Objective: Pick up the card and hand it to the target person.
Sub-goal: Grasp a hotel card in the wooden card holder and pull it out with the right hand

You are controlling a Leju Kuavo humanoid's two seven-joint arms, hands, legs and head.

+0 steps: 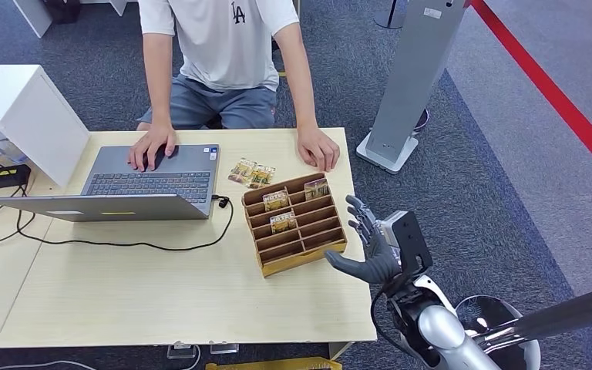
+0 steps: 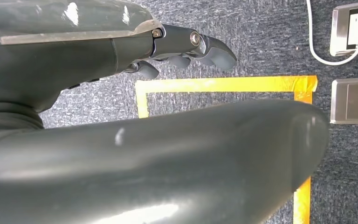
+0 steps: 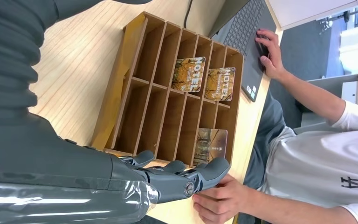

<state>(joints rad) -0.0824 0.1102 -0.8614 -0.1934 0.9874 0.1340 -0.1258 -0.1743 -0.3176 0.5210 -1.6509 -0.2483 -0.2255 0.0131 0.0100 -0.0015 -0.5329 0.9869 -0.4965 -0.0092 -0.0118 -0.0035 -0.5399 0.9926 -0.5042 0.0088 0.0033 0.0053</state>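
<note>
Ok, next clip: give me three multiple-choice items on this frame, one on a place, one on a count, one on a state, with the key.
1. Where do the two loose cards lie?
A. on the laptop keys
B. on the table between laptop and wooden rack
C. on the floor

2. How many cards stand in the wooden rack?
A. one
B. three
C. six

3. What is the right hand doing?
A. holding a card
B. pressing the laptop
C. holding nothing, fingers apart, beside the rack

Key:
1 B, the head view shows them on the table, just beyond the rack and next to the laptop.
2 B, both the head and right wrist views show three cards in the slots.
3 C, its fingers are spread with nothing between them, at the rack's right side.
</note>
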